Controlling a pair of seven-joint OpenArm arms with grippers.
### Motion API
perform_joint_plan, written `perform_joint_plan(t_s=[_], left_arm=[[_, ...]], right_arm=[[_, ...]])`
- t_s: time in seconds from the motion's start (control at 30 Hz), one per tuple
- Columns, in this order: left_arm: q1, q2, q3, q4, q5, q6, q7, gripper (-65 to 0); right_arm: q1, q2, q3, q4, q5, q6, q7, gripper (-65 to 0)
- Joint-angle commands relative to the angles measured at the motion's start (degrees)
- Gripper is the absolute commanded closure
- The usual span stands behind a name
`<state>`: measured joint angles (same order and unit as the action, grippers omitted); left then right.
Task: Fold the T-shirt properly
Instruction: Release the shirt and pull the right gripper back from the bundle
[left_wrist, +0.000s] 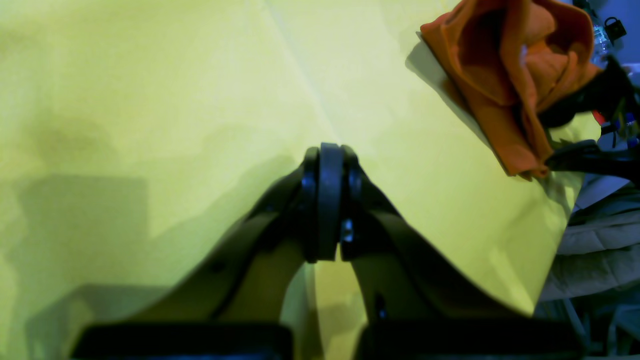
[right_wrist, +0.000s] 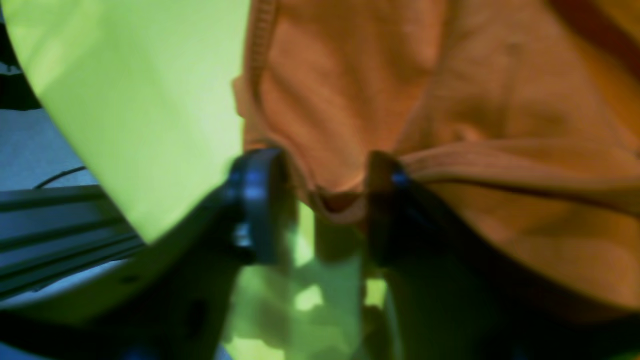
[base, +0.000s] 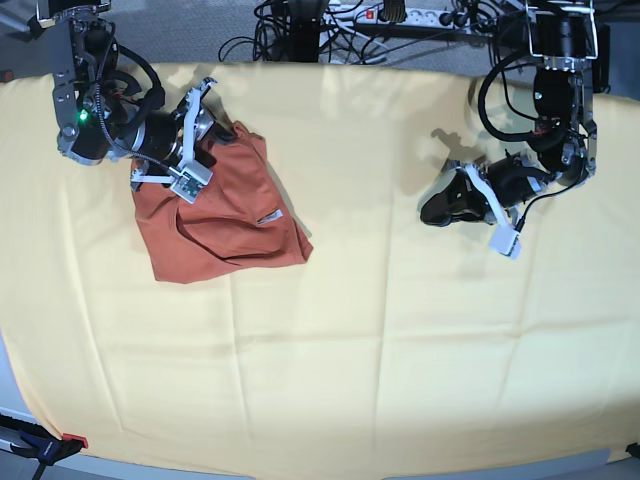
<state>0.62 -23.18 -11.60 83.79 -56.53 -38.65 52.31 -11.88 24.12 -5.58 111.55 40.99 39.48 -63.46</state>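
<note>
1. The yellow cloth covers the whole table and serves as the landmark; it lies mostly flat, with faint creases running across it.
2. The T-shirt sits in a crumpled heap on the cloth's far left part, well apart from the cloth's middle. It looks light, soft and limp, so it will likely sag and bunch wherever it is lifted; a ribbed hem or the neckline seems the firmest place to pinch. A small pale tag shows on its near right side.
3. The right gripper is over the heap's far edge. Its jaws stand partly apart with a fold of the shirt's ribbed edge between them; whether they already pinch it cannot be told.
4. The left gripper hovers above bare cloth on the right side, well apart from the shirt, its jaws pressed together on nothing.
5. Cables and a power strip lie beyond the cloth's far edge, off the working area.
6. Nothing else rests on the cloth, so the only likely obstacle is the shirt's own tangled folds, which will probably need spreading first.
</note>
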Motion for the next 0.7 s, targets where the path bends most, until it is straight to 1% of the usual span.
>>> perform_joint_plan(t_s=[0.0,0.03,0.13,0.2,0.23,0.43,0.67], left_arm=[[-0.96,-0.79,-0.17,0.85,-1.40,-0.76,-1.31,0.0],[-0.96,-0.79,-0.17,0.85,-1.36,-0.76,-1.31,0.0],[-0.94,-0.81,-0.17,0.85,-1.18,-0.76,-1.29,0.0],[-0.94,-0.81,-0.17,0.85,-1.16,-0.76,-1.29,0.0],[-0.94,-0.79,-0.17,0.85,-1.18,-0.74,-1.31,0.0],[-0.94,-0.79,-0.17,0.85,-1.20,-0.76,-1.31,0.0],[-0.92,-0.79,-0.17,0.85,-1.16,-0.74,-1.29,0.0]], right_arm=[[0.66,0.66,0.26,0.83,1.11,0.52,1.14,-18.5],[0.68,0.66,0.26,0.87,1.33,0.52,1.36,-14.5],[0.94,0.66,0.26,0.90,2.75,0.52,1.40,-6.1],[1.09,0.66,0.26,0.98,4.37,0.52,1.38,-1.8],[1.11,0.63,0.26,1.16,5.27,0.52,1.33,-0.8],[1.09,0.66,0.26,3.17,10.12,0.52,0.76,-0.2],[1.07,0.26,0.26,4.68,21.16,0.52,0.24,-0.2]])
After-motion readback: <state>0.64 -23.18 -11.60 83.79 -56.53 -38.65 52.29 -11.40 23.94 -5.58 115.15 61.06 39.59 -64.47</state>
